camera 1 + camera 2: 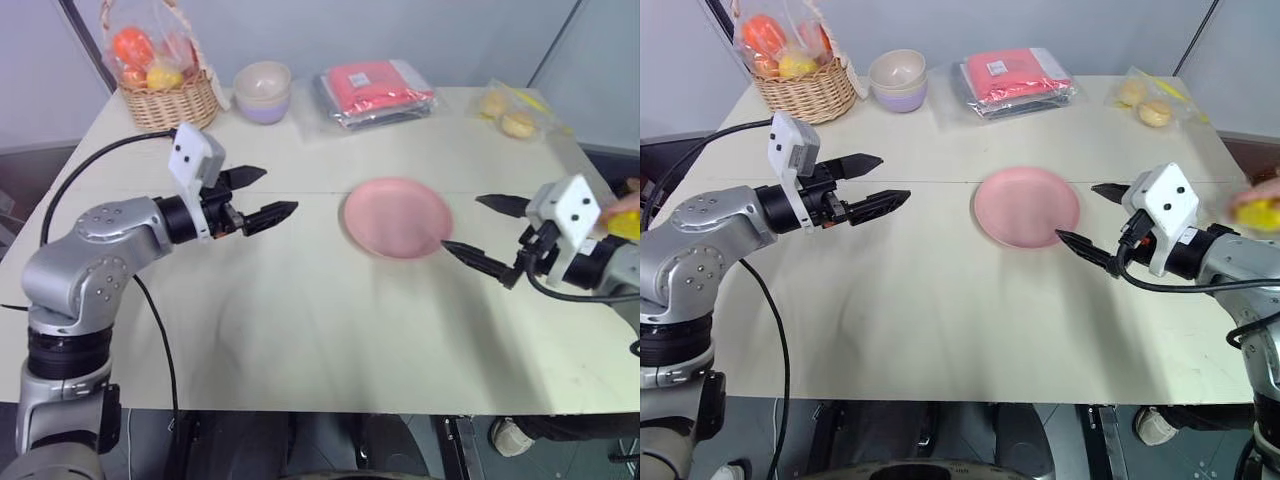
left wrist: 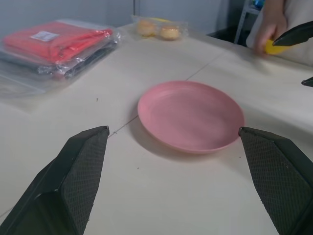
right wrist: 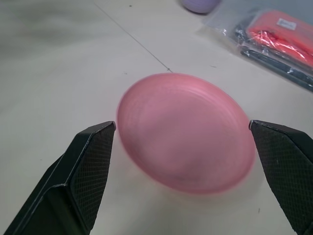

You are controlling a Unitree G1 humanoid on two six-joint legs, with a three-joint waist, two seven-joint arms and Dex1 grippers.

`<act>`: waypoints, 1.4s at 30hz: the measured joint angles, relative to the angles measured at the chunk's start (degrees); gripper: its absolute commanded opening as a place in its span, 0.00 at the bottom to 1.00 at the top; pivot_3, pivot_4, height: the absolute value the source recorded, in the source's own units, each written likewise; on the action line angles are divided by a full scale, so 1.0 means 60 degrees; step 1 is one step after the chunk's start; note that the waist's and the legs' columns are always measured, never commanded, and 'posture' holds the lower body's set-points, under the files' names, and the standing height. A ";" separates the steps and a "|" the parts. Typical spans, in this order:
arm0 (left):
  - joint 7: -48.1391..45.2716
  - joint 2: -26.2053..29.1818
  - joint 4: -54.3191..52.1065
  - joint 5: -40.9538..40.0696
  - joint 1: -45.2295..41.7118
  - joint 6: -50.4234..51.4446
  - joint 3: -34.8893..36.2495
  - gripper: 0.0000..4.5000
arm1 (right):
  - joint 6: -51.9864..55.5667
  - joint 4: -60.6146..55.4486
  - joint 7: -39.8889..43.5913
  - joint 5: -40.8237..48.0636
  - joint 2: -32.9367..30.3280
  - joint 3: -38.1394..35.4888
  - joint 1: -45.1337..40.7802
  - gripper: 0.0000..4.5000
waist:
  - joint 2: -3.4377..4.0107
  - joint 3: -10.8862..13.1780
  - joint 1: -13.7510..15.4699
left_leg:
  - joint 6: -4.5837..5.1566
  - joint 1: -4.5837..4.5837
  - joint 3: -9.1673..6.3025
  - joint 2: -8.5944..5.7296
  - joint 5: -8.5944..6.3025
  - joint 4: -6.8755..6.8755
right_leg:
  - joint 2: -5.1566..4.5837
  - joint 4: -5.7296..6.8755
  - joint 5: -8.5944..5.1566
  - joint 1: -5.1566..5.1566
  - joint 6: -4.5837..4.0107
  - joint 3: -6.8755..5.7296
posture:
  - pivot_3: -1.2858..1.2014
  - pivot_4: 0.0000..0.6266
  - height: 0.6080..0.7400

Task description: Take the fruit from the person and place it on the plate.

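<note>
With my right gripper (image 1: 1092, 215) spread wide beside the empty plate (image 1: 1026, 207), I should turn right toward the person's hand (image 2: 270, 27) and close across the banana (image 1: 1260, 213); my left gripper (image 1: 868, 182) also hangs released.

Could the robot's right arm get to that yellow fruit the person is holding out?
Probably yes. The right gripper is open and holds nothing, and the banana in the person's hand sits just off that arm's outer side. But the gripper points toward the pink plate, so the arm must swing round first.
</note>
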 measured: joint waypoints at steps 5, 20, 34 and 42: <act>0.0082 -0.0267 0.0064 -0.0158 -0.0041 0.0014 0.0024 0.98 | 0.0023 -0.0091 -0.0026 0.0023 -0.0028 -0.0160 0.0053 1.00 | 0.0000 0.0000 0.0002 | 0.0000 0.0000 0.0000 -0.0001 0.0000 0.0001 | -0.0001 0.0000 0.0000 0.0000 0.0000 0.0000 | 0.52 0.24 1.00; 0.0186 -0.0302 0.0089 -0.0202 -0.0252 -0.0035 0.0040 0.98 | 0.0187 -0.0091 -0.0132 0.0233 -0.0032 -0.0178 0.0051 1.00 | 0.0000 0.0000 -0.0001 | -0.0001 0.0000 0.0001 -0.0001 0.0001 0.0001 | -0.0001 0.0000 0.0000 0.0000 0.0000 0.0000 | 0.52 0.24 1.00; 0.0009 -0.0301 0.0172 -0.0174 -0.0252 -0.0227 0.0002 0.98 | 0.0186 -0.0113 -0.0313 0.0278 -0.0032 -0.0178 0.0115 1.00 | 0.0000 0.0000 0.0000 | -0.0001 0.0000 0.0001 -0.0001 0.0000 0.0001 | 0.0000 0.0000 0.0000 0.0000 0.0000 0.0000 | 0.52 0.24 1.00; -0.0005 -0.0308 0.0179 -0.0101 -0.0274 -0.0253 -0.0012 0.98 | 0.0186 -0.0142 -0.0373 0.0288 -0.0032 -0.0179 0.0191 1.00 | 0.0000 0.0000 0.0000 | -0.0001 0.0000 0.0000 -0.0001 0.0000 0.0001 | 0.0000 0.0000 0.0000 0.0000 0.0000 0.0000 | 0.52 0.24 1.00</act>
